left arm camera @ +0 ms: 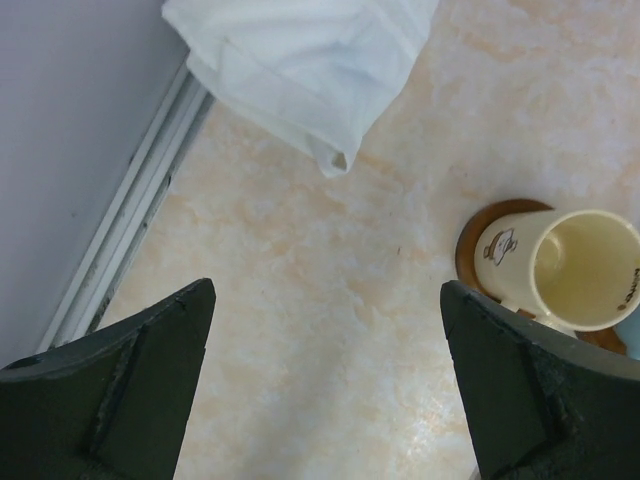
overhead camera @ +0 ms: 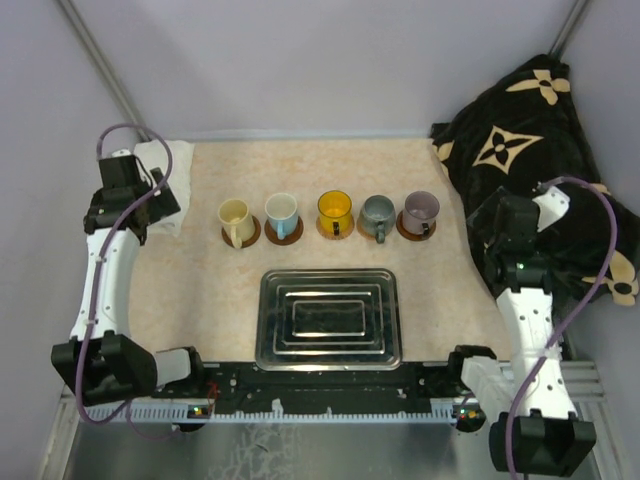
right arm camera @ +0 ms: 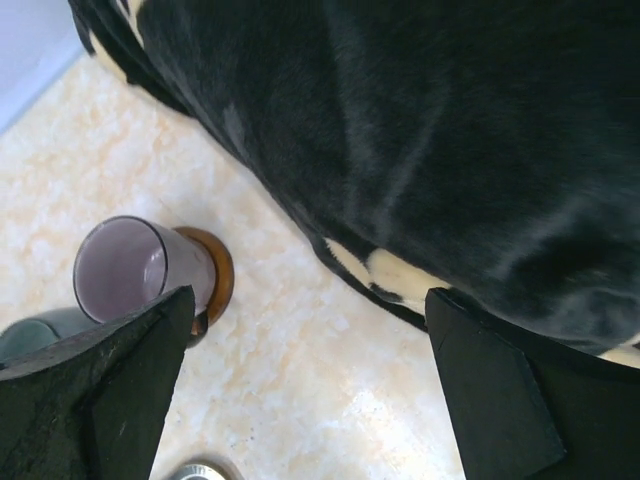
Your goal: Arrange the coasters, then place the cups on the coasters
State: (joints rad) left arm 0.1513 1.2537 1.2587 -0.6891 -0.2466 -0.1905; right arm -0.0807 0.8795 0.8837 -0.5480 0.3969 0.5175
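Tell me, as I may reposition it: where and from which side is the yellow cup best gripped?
Probably pinch the yellow cup at its far rim from above. It stands upright, mouth open, handle toward the tray, with the blue cup and grey cup close on either side.

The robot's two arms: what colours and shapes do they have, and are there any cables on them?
Both the left arm and the right arm have white links between bulky black joints. A greyish-purple cable loops along each. In the wrist views the fingers are dark, matte, wedge-shaped blades.
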